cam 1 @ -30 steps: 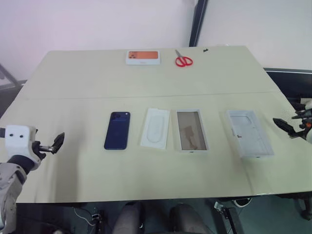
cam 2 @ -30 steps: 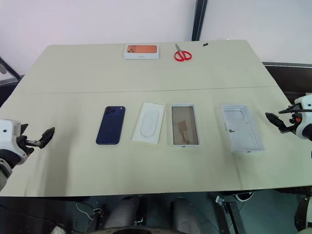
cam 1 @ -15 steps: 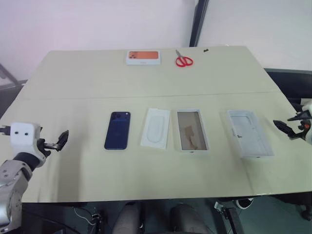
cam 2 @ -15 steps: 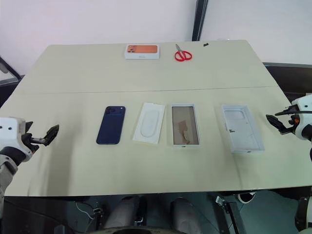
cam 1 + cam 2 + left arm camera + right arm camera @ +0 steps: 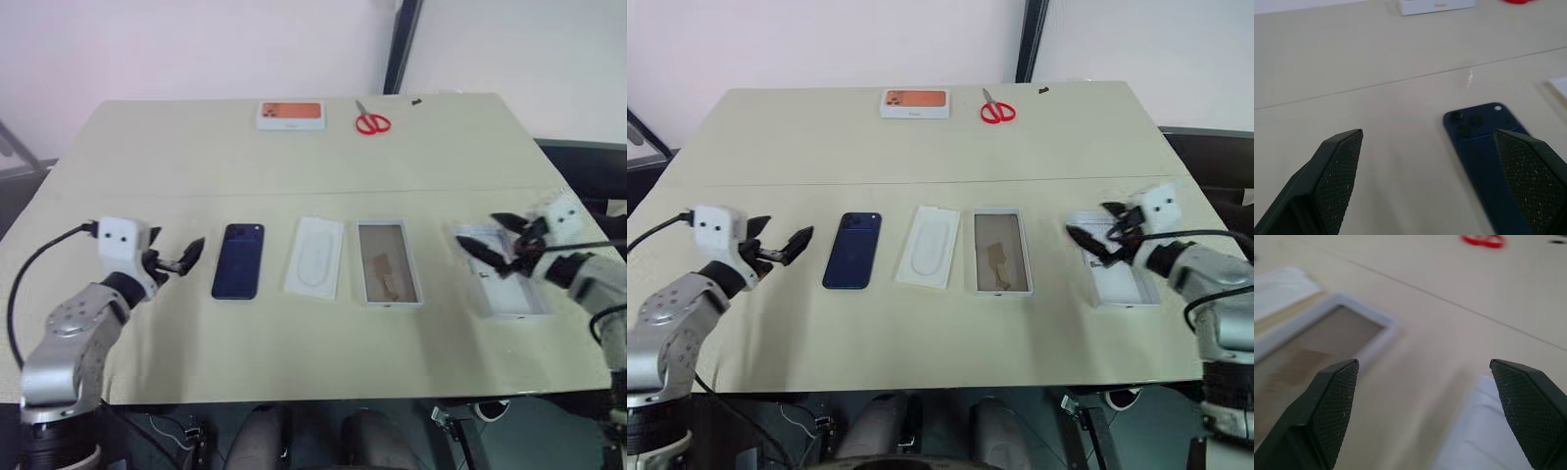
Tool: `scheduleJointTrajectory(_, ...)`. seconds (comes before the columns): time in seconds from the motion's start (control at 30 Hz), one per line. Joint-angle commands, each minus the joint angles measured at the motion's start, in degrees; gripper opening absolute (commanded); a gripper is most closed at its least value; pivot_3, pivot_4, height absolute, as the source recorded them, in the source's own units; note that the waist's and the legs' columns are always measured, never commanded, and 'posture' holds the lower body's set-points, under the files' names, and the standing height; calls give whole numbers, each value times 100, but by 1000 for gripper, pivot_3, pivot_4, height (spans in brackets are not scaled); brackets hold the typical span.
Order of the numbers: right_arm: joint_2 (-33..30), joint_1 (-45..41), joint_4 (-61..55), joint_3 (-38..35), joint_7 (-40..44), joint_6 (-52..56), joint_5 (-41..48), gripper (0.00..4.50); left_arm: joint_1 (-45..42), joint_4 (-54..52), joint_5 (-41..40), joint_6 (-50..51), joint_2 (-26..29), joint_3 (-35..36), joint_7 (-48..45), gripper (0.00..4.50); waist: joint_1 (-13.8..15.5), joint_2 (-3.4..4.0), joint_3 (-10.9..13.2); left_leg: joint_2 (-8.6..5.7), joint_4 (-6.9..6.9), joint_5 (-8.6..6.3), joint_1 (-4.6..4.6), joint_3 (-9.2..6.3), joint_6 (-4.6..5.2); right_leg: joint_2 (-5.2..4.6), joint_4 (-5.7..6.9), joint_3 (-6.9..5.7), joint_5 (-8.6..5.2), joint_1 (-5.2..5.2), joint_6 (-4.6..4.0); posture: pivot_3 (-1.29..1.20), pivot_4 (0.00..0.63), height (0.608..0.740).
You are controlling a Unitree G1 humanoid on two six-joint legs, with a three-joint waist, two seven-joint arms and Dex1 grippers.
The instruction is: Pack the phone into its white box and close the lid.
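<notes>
Phone (image 5: 238,261) lying back-up on the pale table (image 5: 294,166), camera cluster toward the far edge, at the left end of a row of four things and not yet packed. Just right of it, thin white insert (image 5: 314,258) with an oval outline lying flat. Next along, white box (image 5: 388,265) sitting open, tan-brown floor showing, nothing resting inside. Well to the right of that, lid (image 5: 510,292) lying with its moulded pale inside facing up.

Left gripper (image 5: 177,261) hovering just left of the phone, fingers spread wide and grasping nothing; in the left wrist view, phone's camera corner showing between the two black fingertips (image 5: 1337,169).

Right gripper (image 5: 502,242) hanging over the near-left part of the lid, fingers likewise spread apart and holding nothing; not touching the lid. In the right wrist view, box corner and lid edge showing between the fingers.

At the far edge of the table, white box with an orange picture (image 5: 291,115) lying beside red-handled scissors (image 5: 371,119).
</notes>
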Motion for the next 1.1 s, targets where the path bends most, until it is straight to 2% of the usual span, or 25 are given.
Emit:
scheduleJointTrajectory(0.03, 97, 2, -766, 37, -192, 354, 289, 4486, -152, -51, -40, 28, -11, -225, -105, 4477, -1, 0, 0, 0, 0, 0, 0, 0, 0, 0, 0, 0, 0, 0, 0, 0, 150, 740)
scheduleJointTrajectory(0.17, 217, -50, -1009, 273, -250, 520, 367, 4486, -230, -253, -278, 360, -145, -433, -120, 4477, -2, 0, 0, 0, 0, 0, 0, 0, 0, 0, 0, 0, 0, -1, 0, 0, 150, 740)
scheduleJointTrajectory(0.33, 262, -62, -1096, 822, -147, 355, 104, 4486, -564, -646, -890, 1596, -593, -800, 224, 4477, 17, -2, 1, -1, 3, 0, 0, -1, 0, 0, 0, 0, 0, 0, 0, 0, 150, 740)
scheduleJointTrajectory(0.6, 185, -116, -1346, 1406, 101, 97, -241, 4486, -1695, -648, -722, 3363, -1727, -1178, 1788, 4477, 6, -9, 3, -3, 9, 1, -1, -4, -1, 5, 4, 0, -1, 0, 3, 0, 150, 740)
scheduleJointTrajectory(0.83, 220, 8, -1459, 1433, 54, 68, -296, 4486, -2292, -121, -760, 4700, -2407, -741, 2153, 4477, 7, -11, 4, -3, 11, 25, -1, -5, -41, 8, 5, 1, -1, 0, 3, 0, 150, 740)
scheduleJointTrajectory(1.1, 266, 174, -1635, 1382, -69, 98, -308, 4486, -2669, 420, -717, 5312, -2726, -339, 2060, 4477, 20, -14, 7, -3, 13, 28, -1, -6, -46, 8, 5, 1, -2, 0, 4, 0, 150, 740)
